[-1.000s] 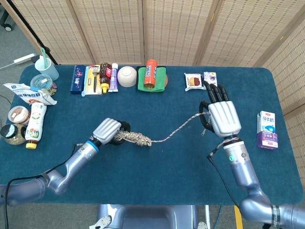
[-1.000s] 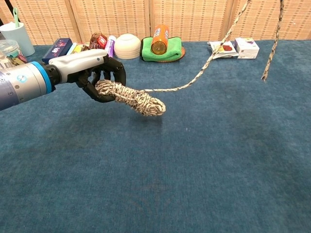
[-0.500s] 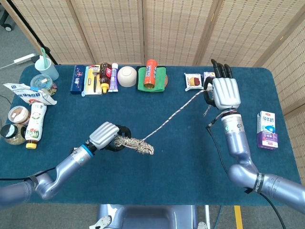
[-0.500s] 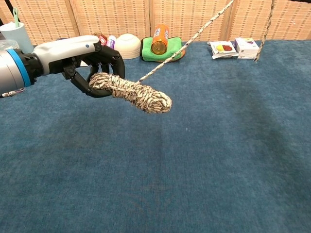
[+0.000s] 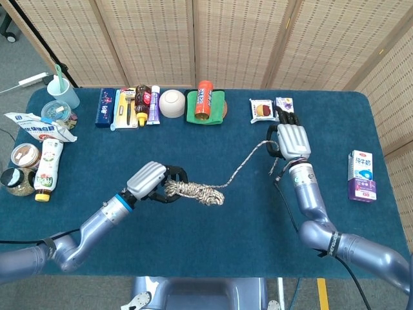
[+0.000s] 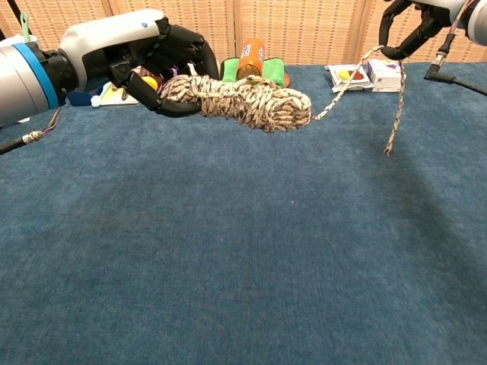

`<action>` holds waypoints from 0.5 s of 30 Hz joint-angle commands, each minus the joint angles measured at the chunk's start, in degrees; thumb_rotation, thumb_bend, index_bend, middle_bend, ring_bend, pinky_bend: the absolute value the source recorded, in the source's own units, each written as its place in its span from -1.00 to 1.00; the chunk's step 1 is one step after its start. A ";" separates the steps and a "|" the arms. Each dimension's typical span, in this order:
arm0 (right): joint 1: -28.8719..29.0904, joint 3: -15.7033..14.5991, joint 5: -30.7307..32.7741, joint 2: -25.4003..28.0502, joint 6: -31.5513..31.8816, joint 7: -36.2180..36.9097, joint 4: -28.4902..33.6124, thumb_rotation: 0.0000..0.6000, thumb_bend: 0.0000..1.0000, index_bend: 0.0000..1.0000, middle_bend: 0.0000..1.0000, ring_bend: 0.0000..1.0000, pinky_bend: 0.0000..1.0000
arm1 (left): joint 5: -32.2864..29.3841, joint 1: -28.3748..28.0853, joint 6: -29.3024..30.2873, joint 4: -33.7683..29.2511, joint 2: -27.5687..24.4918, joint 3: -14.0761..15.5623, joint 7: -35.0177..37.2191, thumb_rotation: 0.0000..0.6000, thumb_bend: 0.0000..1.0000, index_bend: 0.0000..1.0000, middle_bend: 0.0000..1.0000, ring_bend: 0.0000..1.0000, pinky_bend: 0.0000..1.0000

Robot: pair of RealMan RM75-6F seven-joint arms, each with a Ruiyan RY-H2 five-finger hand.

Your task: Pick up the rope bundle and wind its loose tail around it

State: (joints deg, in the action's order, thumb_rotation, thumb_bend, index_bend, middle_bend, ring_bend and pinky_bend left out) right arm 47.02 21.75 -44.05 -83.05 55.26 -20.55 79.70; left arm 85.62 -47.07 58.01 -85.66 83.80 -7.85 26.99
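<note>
Two silver-grey metallic arms end in five-fingered hands with pale grey shells over the backs and black fingers. The left hand (image 5: 150,178) joins its forearm at a bright blue ring beside a black band, with a small dark mark on the white shell in the chest view. The right hand (image 5: 288,137) meets a rounded silver forearm bearing a small green light; a thin black cable runs along it, and a black ribbed collar sits at the elbow.

One rope bundle (image 5: 193,191)
</note>
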 commanded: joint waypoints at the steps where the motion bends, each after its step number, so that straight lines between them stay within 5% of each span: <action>1: -1.04 -2.01 -2.83 -1.11 0.77 1.61 0.45 1.00 0.05 0.41 -1.00 -1.00 -1.00 | -2.13 -0.62 0.28 0.11 2.03 -1.95 -2.50 1.00 -0.26 0.41 0.03 0.05 0.29; 15: -6.74 -7.53 -11.88 -1.58 8.31 4.08 8.07 1.00 0.05 0.41 -1.00 -1.00 -1.00 | -13.21 -3.68 2.28 3.31 13.28 -9.79 -16.41 1.00 -0.27 0.43 0.04 0.05 0.29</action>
State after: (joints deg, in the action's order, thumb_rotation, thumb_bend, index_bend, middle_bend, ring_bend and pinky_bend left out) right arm 41.00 14.86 -55.07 -84.68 62.68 -16.55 86.90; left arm 73.95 -50.11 59.53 -83.40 95.27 -16.48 12.51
